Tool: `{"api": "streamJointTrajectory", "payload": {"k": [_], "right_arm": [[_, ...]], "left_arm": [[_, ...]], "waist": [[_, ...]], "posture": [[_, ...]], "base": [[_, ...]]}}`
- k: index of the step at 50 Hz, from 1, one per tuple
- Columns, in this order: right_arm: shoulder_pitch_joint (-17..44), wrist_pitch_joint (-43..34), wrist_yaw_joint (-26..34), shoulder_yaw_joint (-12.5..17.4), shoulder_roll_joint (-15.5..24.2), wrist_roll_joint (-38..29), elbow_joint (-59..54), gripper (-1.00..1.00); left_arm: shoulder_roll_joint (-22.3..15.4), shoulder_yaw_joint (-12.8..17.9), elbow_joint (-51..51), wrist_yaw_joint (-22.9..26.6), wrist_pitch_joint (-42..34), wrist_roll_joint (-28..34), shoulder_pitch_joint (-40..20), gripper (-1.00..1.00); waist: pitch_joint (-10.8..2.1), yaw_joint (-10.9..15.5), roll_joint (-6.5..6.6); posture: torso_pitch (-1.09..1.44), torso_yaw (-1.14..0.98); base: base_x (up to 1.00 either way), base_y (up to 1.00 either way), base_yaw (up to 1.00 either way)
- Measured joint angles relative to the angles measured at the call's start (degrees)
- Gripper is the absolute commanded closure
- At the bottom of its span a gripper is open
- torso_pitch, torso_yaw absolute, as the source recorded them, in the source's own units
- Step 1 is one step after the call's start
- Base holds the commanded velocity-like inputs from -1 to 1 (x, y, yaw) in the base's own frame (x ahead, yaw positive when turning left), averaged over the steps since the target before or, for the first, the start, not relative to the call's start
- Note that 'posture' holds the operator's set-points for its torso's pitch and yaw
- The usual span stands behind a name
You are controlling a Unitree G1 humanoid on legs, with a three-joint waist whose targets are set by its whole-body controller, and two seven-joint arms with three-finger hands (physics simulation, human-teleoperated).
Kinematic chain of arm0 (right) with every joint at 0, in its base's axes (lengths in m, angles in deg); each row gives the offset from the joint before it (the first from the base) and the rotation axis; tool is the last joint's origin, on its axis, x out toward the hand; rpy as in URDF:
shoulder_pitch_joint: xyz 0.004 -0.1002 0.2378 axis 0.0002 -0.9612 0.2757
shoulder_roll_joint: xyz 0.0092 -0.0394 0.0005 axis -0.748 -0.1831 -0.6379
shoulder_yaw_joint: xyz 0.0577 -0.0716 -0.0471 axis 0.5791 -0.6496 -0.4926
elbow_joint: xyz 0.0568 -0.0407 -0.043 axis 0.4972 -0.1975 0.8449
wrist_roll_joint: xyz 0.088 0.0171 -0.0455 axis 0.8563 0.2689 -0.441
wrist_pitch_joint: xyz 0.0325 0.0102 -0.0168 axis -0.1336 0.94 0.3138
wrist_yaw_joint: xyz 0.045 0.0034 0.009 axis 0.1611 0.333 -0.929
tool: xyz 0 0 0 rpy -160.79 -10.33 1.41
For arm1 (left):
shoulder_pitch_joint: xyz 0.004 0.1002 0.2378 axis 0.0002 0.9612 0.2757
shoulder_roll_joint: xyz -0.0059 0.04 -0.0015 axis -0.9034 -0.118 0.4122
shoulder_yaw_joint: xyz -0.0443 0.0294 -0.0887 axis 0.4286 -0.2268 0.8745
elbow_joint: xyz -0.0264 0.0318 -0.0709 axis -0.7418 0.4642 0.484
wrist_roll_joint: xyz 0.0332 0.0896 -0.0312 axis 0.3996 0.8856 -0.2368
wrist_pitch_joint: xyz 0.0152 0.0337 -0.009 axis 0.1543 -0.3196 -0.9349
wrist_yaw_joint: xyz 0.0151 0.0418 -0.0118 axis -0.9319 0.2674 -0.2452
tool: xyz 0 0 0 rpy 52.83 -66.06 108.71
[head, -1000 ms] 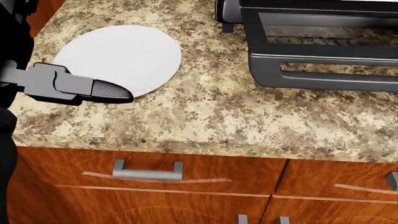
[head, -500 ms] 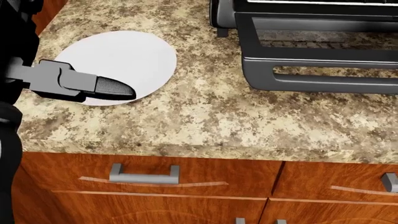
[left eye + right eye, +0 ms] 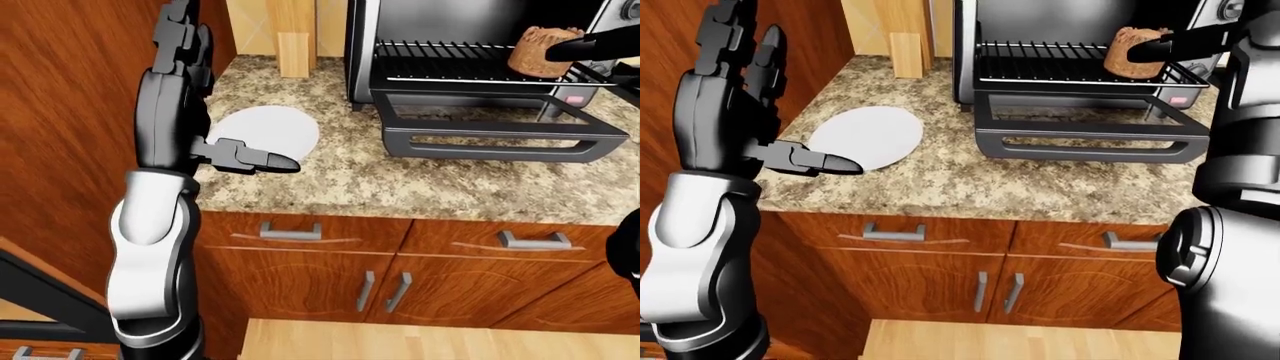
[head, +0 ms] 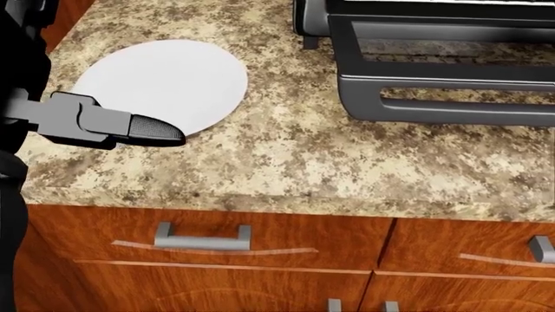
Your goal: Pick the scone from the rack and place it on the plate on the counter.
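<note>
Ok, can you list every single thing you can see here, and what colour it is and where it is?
scone: one, brown, on the rack, right side of the right-eye view
rack: one, dark wire, inside the toaster oven
toaster oven: one, black and silver, door folded down, top right
plate: one, white, bare, on the counter's left part
counter: one, speckled tan granite
wooden boards: light wood, leaning at the top
cabinets: reddish wood, grey handles, below the counter
left robot hand: black, raised, fingers spread
right robot hand: black, a finger touching the scone
</note>
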Motion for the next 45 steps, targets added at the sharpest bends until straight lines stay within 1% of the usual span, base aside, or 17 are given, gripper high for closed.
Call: {"api": "streamJointTrajectory", "payload": {"k": [11,17,29,37,45], "right_arm": [[-0.97,0.53,-0.45,0.14,-0.39,0.59,-0.66,-1.0],[-1.29,0.73,-0.96,0.14,-0.63,0.94,-1.38,-1.0],[-0.41,2.39,-2.65,0.21,-2.45,2.61,-5.05,-1.0],[0.01,3.14,-3.44,0.04,-2.95,3.87,-6.62,-1.0],[0.29,3.15,-3.15,-0.04,-3.07,4.76,-6.83,-1.0]], "left_arm": [[0.26,-0.61,2.14,-0.21,0.75,0.39,-1.05,-1.0],[0.2,-0.4,1.31,-0.12,0.37,0.42,-0.78,-1.0],[0.18,-0.09,1.02,-0.07,0.79,0.14,0.48,-1.0],[-0.04,0.21,-0.6,0.02,0.05,0.02,1.1,-1.0],[-0.01,-0.06,0.47,-0.02,0.16,0.12,0.31,-1.0]], "waist": [[-0.13,0.01,-0.18],[-0.14,-0.05,-0.12],[-0.27,-0.1,-0.06],[-0.3,0.0,0.0],[-0.32,0.06,-0.06]], "posture": [[0.0,0.0],[0.0,0.0],[0.0,0.0],[0.0,0.0],[0.0,0.0]], "base": [[0.0,0.0,0.0],[0.0,0.0,0.0],[0.0,0.0,0.0],[0.0,0.0,0.0],[0.0,0.0,0.0]]}}
